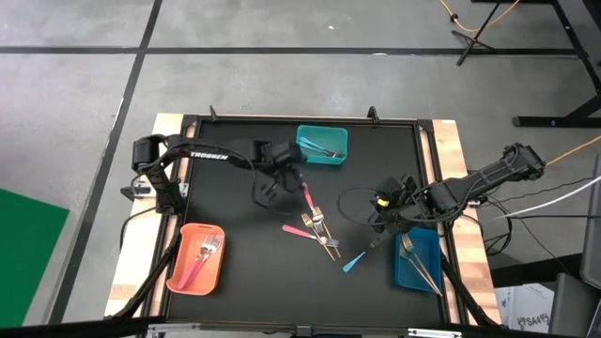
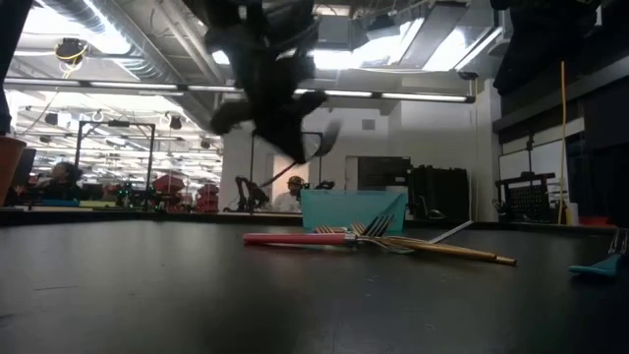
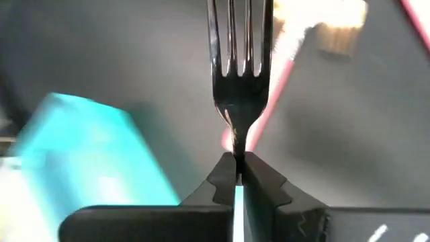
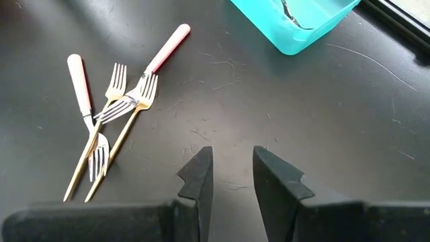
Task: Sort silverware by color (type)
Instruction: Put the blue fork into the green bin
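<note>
My left gripper [image 1: 282,176] hangs above the table between the teal bin [image 1: 322,144] and the pile of forks [image 1: 319,230], shut on a dark-headed fork [image 3: 238,60]. In the low view it [image 2: 295,123] is well above the table. My right gripper [image 4: 232,168] is open, high above the table beside the blue bin [image 1: 418,260], touching nothing. Pink- and gold-handled forks [image 4: 111,114] lie crossed on the table. A light-blue utensil [image 1: 354,263] lies alone, and a pink-handled one [image 1: 307,197] lies near my left gripper. My left gripper pinches the fork between its two fingers at the neck [image 3: 236,144], just below the head. A light-blue strip of handle [image 3: 236,205] runs back between the fingers. The tines point away from the gripper, in line with the fingers. The fork is lifted clear of the table.
The orange bin [image 1: 195,256] at the near left holds pink-handled forks. The blue bin at the near right holds gold-handled forks [image 1: 420,263]. The teal bin at the far edge holds utensils [image 4: 295,17]. The black mat [image 1: 235,216] is bare between the orange bin and the pile.
</note>
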Available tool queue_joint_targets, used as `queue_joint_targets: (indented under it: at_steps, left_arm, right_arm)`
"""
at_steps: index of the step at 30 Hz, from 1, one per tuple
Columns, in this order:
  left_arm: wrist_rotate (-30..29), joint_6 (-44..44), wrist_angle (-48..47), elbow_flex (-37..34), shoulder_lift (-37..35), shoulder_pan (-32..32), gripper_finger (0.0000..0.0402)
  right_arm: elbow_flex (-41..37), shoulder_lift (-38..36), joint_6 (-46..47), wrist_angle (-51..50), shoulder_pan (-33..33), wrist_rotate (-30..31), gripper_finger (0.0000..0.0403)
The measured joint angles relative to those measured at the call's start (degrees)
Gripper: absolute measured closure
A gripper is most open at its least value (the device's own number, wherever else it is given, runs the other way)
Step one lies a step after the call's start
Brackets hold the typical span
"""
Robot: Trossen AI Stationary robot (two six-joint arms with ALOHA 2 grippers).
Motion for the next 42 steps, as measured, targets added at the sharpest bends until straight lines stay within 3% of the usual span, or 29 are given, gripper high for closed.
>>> queue_joint_targets:
  at_steps: [7, 15, 25, 42]
  left_arm:
    - [0.0, 2.4, 10.1, 4.8, -0.1, 3.0, 0.0394]
    - [0.7, 3.5, 21.5, 5.1, 0.3, 8.5, 0.0394]
    - [2.8, 3.3, 27.4, 5.1, 5.7, 13.6, 0.0395]
    - [-0.2, 3.4, 34.1, 5.1, 17.5, 14.5, 0.0391]
  right_arm:
    - [0.0, 0.0, 0.0, 0.0, 0.0, 0.0, 0.0308]
    - [0.0, 0.0, 0.0, 0.0, 0.0, 0.0, 0.0308]
    - [0.0, 0.0, 0.0, 0.0, 0.0, 0.7, 0.0308]
    - [0.0, 0.0, 0.0, -0.1, 0.0, 1.2, 0.0308]
